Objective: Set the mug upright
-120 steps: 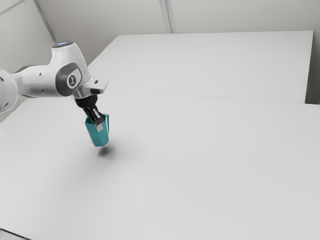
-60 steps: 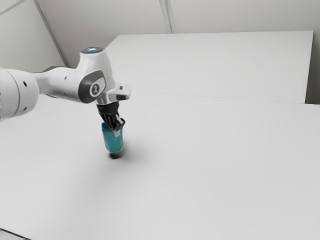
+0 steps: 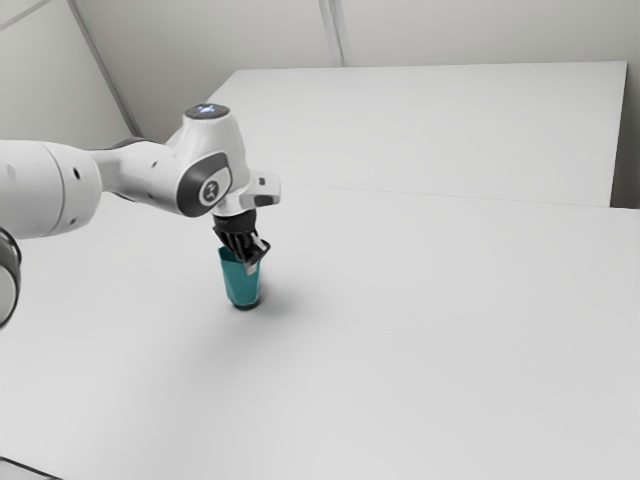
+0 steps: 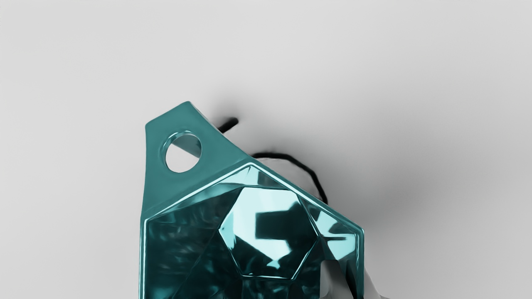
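Observation:
The teal faceted mug [image 3: 240,282] stands close to upright over the table, its mouth up and its base just at a small dark shadow; whether the base touches the table I cannot tell. My gripper [image 3: 251,263] holds it by the rim from above. Looking into the mug [image 4: 195,249] in the wrist view, I see its hexagonal floor and the handle with a round hole. The gripper [image 4: 356,284] pinches the side wall there, one finger inside the mug and the other outside.
The white tabletop [image 3: 430,330] spreads around the mug. A pale raised panel [image 3: 430,130] is behind it, and a dark line crosses the exterior view's lower left corner.
My hand has carried the mug toward the exterior view's right and turned it, bringing it from a slight tilt to nearly upright. The gap to its shadow has narrowed.

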Available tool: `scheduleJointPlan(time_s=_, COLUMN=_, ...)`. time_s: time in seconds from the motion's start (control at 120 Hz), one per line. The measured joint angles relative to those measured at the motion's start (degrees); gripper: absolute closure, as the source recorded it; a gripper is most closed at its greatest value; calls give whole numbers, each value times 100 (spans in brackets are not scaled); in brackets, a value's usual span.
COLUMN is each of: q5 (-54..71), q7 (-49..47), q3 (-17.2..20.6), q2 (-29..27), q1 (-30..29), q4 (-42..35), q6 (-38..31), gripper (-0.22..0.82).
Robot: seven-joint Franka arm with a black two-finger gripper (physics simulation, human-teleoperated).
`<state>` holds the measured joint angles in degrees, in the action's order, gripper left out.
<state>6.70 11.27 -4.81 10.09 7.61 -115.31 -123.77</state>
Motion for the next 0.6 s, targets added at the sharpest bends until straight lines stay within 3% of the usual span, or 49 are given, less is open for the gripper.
scheduleJointPlan(time_s=0.167, q5=-12, q7=-156, q3=-9, q2=31, q1=30, q4=18, q6=-45, gripper=76)
scheduleJointPlan(time_s=0.45, q5=-70, q7=-388, q3=-11, q2=85, q1=68, q4=148, q6=-18, gripper=52)
scheduleJointPlan(time_s=0.6, q5=-82, q7=-478, q3=-11, q2=160, q1=109, q4=253, q6=-2, gripper=45)
